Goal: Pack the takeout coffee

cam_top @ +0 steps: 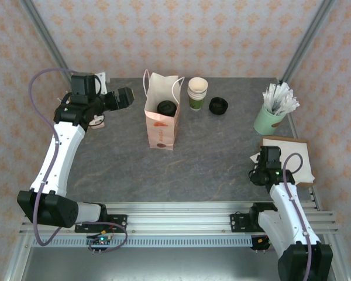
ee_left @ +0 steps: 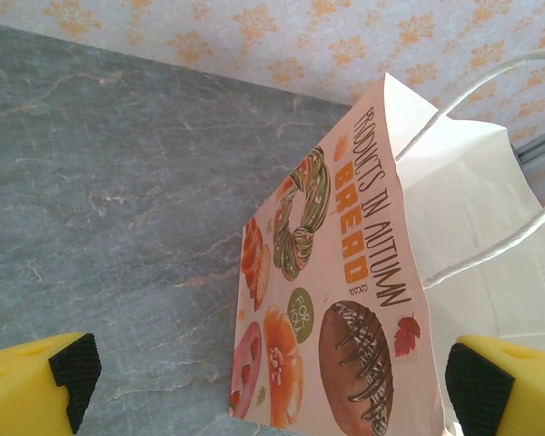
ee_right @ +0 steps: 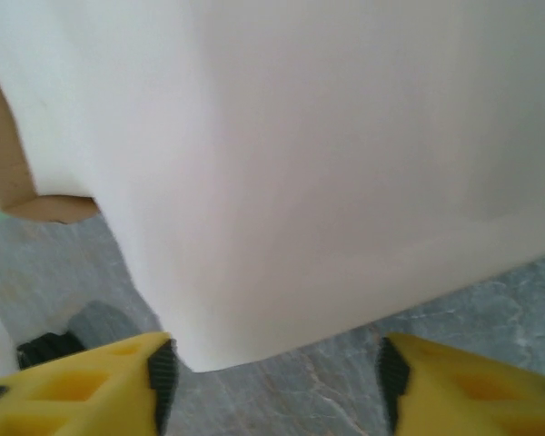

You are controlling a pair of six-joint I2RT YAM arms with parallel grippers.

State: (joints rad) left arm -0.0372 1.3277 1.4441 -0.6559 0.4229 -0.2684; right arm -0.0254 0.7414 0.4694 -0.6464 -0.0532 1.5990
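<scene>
The takeout coffee stands upright inside the paper bag mid-worktop, its round black lid facing up at the bag's mouth. The bag's side reads "PRODUCTS IN AUTUMN BREAD" among doughnut pictures. My left jaws gape wide beside the bag; my right jaws stand apart at a white sheet's corner.

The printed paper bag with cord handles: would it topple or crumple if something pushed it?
Probably tips easily: the tall, narrow printed paper bag stands on a small base. Its thin paper walls would likely buckle if squeezed. The round black lid in its mouth suggests a cup inside, which may steady it.
</scene>
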